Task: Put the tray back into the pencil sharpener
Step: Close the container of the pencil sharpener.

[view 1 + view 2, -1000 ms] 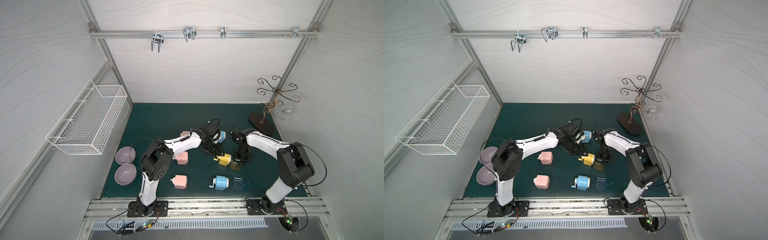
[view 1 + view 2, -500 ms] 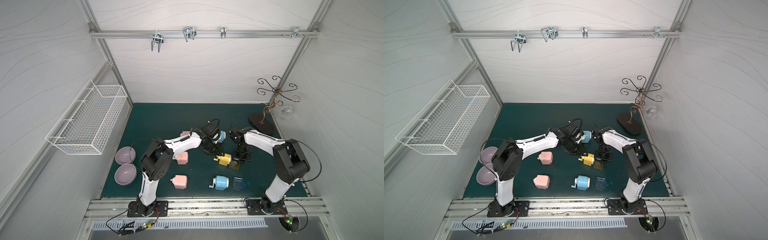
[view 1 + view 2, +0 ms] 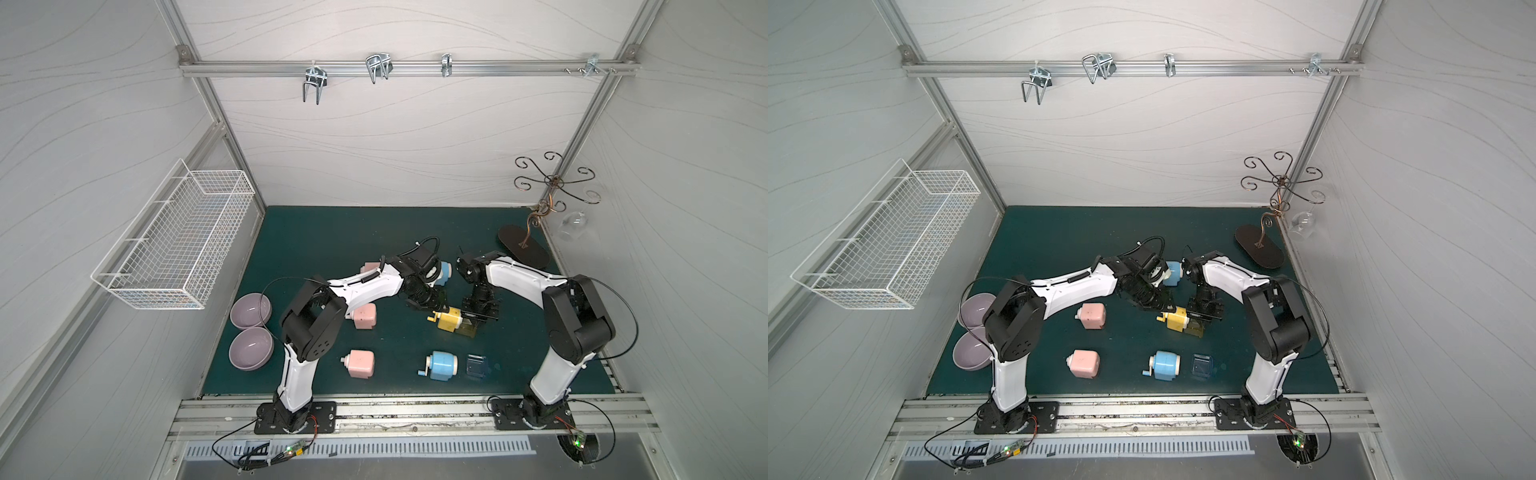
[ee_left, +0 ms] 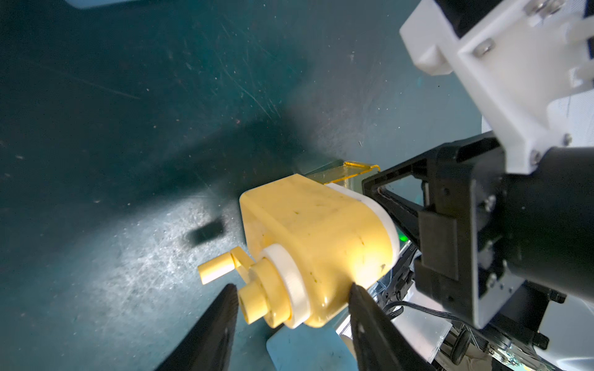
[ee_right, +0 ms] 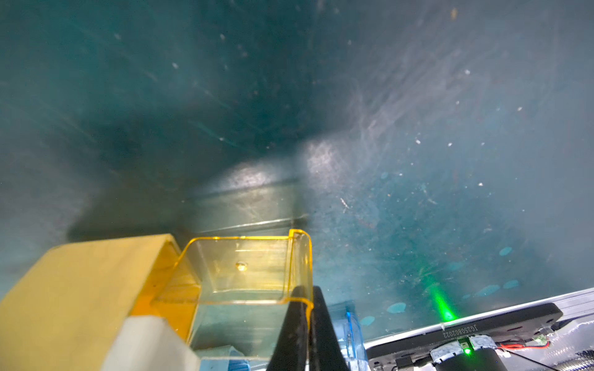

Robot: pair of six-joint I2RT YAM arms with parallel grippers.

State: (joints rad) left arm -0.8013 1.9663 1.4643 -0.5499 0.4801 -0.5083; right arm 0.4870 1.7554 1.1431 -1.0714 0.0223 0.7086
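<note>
The yellow pencil sharpener [image 3: 445, 319] [image 3: 1176, 319] lies on its side on the green mat. My left gripper [image 3: 434, 307] [image 4: 292, 287] is shut on its crank end, one finger by the crank hub and one against the body. The clear yellow tray [image 3: 468, 330] [image 5: 244, 273] sits at the sharpener's [image 5: 83, 282] open end, its inner end partly inside the slot. My right gripper [image 3: 478, 318] [image 5: 305, 292] is shut on the tray's outer wall, which is pinched between the fingertips. In the left wrist view only a corner of the tray [image 4: 350, 170] shows behind the sharpener [image 4: 308, 231].
A blue sharpener [image 3: 442, 365] and its loose blue tray [image 3: 476, 365] lie nearer the front. Three pink sharpeners [image 3: 365, 316] [image 3: 361, 363] lie to the left and another blue one [image 3: 442, 272] behind the left wrist. Purple bowls [image 3: 250, 328] sit far left, a glass stand [image 3: 523, 251] back right.
The right arm's elbow has swung inward and its gripper with the tray has edged toward the sharpener. The left arm has held still.
</note>
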